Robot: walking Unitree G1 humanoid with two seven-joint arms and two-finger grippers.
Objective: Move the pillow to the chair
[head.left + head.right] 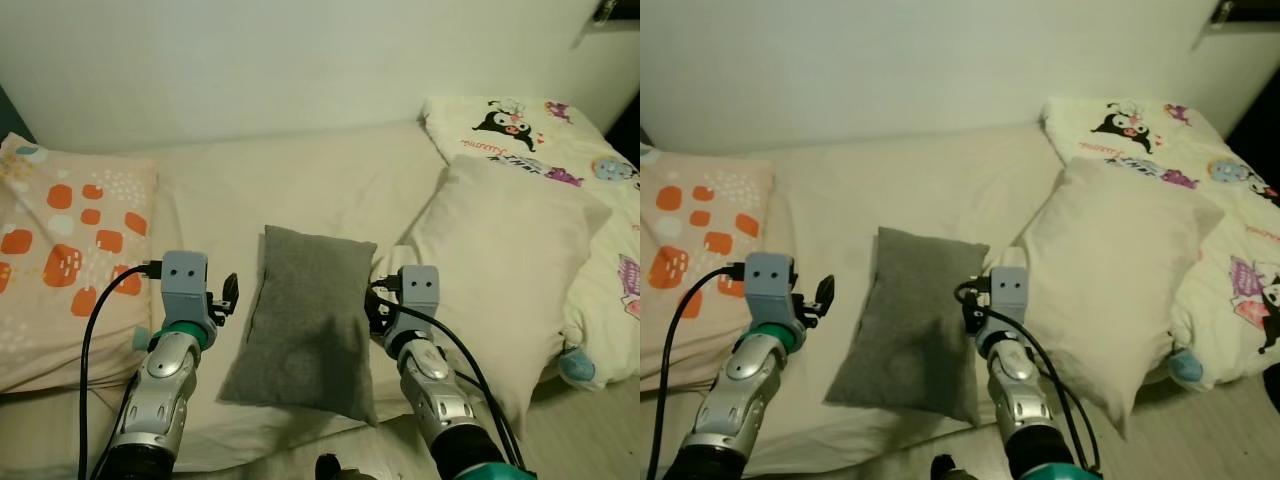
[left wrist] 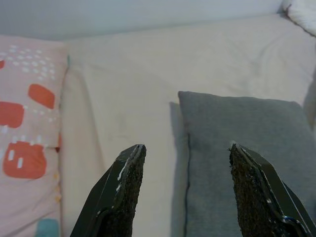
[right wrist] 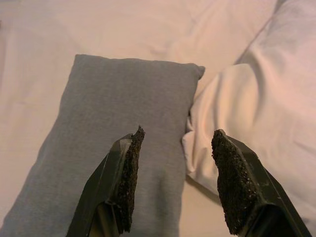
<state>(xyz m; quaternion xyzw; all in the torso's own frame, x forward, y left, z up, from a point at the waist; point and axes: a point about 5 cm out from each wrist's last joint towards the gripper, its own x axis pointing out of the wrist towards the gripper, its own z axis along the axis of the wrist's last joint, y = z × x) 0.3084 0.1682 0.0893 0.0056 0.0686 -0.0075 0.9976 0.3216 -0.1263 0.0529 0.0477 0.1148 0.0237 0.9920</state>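
A small grey pillow [image 1: 300, 320] lies flat on the cream bed sheet [image 1: 300, 180], its long side running away from me. My left gripper [image 2: 182, 187] is open and hovers just off the pillow's left edge [image 2: 190, 163]. My right gripper [image 3: 173, 182] is open over the pillow's right edge [image 3: 177, 128], next to the large cream pillow [image 3: 247, 113]. In the eye views the left wrist [image 1: 183, 290] and right wrist [image 1: 412, 295] flank the grey pillow on either side. Neither gripper holds anything.
A pillow with orange patches [image 1: 60, 270] lies at the left. A large cream pillow [image 1: 500, 270] sits at the right, beside a cartoon-print duvet [image 1: 590, 180]. A white wall [image 1: 300, 60] rises behind the bed. A strip of floor [image 1: 1230, 430] shows at the lower right.
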